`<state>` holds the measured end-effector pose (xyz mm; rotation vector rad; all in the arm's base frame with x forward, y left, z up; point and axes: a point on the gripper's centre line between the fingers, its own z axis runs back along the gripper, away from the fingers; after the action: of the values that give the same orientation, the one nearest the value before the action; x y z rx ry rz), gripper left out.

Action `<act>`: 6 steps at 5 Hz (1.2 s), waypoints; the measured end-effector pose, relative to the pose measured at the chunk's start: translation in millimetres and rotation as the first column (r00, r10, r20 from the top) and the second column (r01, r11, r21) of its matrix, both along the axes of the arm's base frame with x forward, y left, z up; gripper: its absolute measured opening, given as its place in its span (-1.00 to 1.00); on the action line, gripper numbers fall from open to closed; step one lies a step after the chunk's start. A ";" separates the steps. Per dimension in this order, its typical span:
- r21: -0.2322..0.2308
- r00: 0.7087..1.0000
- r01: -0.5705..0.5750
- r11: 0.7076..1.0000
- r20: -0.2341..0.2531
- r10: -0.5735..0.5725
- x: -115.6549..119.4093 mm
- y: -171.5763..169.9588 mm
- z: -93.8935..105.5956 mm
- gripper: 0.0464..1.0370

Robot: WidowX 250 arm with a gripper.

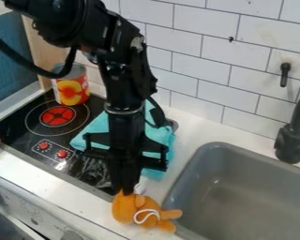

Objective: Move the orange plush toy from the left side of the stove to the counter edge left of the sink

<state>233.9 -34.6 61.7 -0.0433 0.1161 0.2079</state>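
As one gripper [127, 191] touches one orange plush [141, 212] | jaws' opening, hold: cannot tell | one can [71, 85], one cloth [159, 138]

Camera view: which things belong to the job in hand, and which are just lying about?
In the job:
- Black gripper, at the toy's top
- Orange plush toy with white cord, beside the grey sink

Just lying about:
- Red-and-yellow can, on the black stovetop
- Teal cloth, partly behind the arm

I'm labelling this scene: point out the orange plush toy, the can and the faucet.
Orange plush toy [150, 204], camera view: fabric above the white loop.
Can [71, 86], camera view: its label.
Faucet [291, 140], camera view: its thick body.
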 end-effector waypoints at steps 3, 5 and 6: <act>0.015 0.998 -0.008 1.000 0.067 0.007 7.7 12.6 50.3 0.19; 0.012 0.998 -0.035 0.999 0.042 0.035 13.1 28.3 45.0 0.95; 0.018 0.993 -0.104 0.994 0.062 0.103 20.4 55.0 58.0 0.94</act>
<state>254.4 20.4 119.7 -0.0341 0.0509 0.3113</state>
